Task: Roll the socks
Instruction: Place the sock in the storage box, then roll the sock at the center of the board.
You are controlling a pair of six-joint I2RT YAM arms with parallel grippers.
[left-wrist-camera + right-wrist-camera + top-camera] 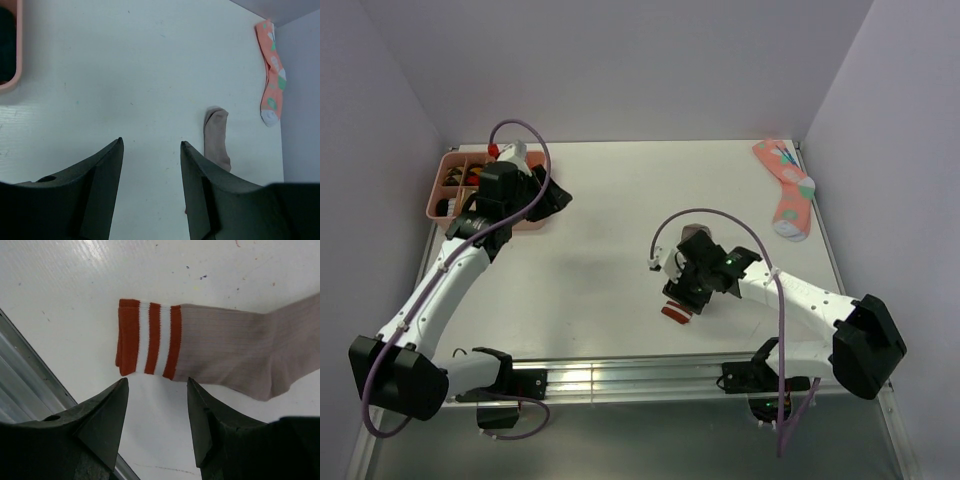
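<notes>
The taupe-brown sock [225, 347] lies flat on the white table, its red-and-white striped cuff [149, 337] toward the table's front edge. My right gripper [157, 382] is open and hovers just over the cuff end, touching nothing. In the top view the right gripper [682, 295] covers most of the sock; only the cuff [675, 313] and toe [695, 236] show. My left gripper [555, 197] is open and empty beside the pink tray. In its wrist view the left gripper [151, 142] looks across at the taupe sock [216, 137]. I cannot identify the dark green sock.
A pink tray [438, 185] with small items stands at the back left; its corner [11, 85] holds something dark. A coral-pink spotted sock [785, 185] lies at the back right by the wall, also in the left wrist view [271, 75]. A metal rail [20, 370] runs along the front edge.
</notes>
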